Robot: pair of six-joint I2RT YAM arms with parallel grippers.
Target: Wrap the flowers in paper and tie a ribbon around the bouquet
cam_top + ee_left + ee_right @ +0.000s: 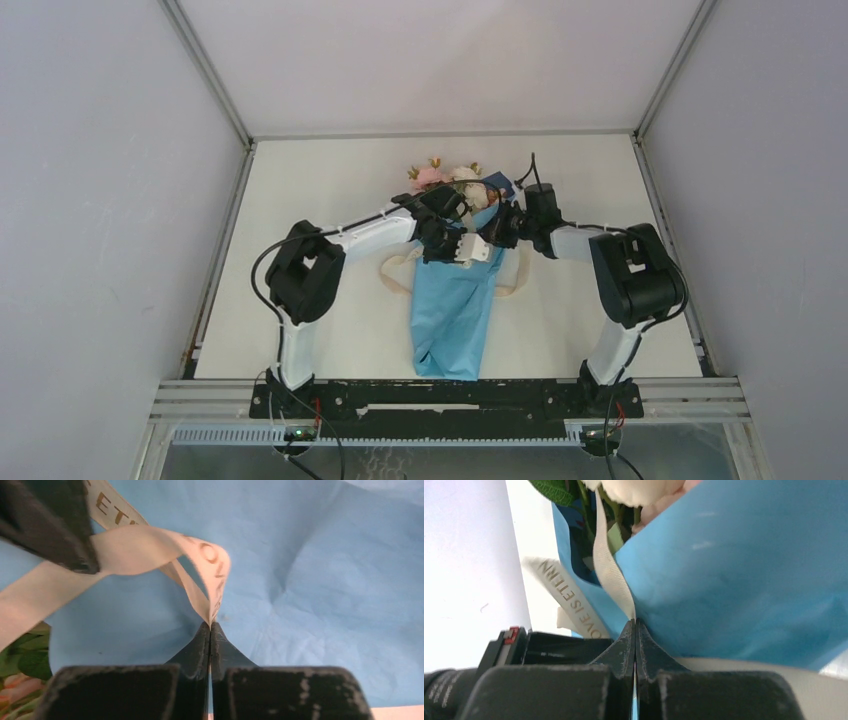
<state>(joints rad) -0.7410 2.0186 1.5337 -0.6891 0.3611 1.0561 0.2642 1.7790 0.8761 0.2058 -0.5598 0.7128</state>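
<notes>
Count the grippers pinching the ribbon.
2. The left gripper pinches a loop of the ribbon above the paper; the right gripper pinches another stretch of it beside the flowers.

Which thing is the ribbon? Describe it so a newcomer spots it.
Find the blue paper cone mid-table. Across it, just below the flowers, runs a flat cream ribbon, pinched by left tool and right tool. Unlike the black cables, it is pale and carries printed letters.
</notes>
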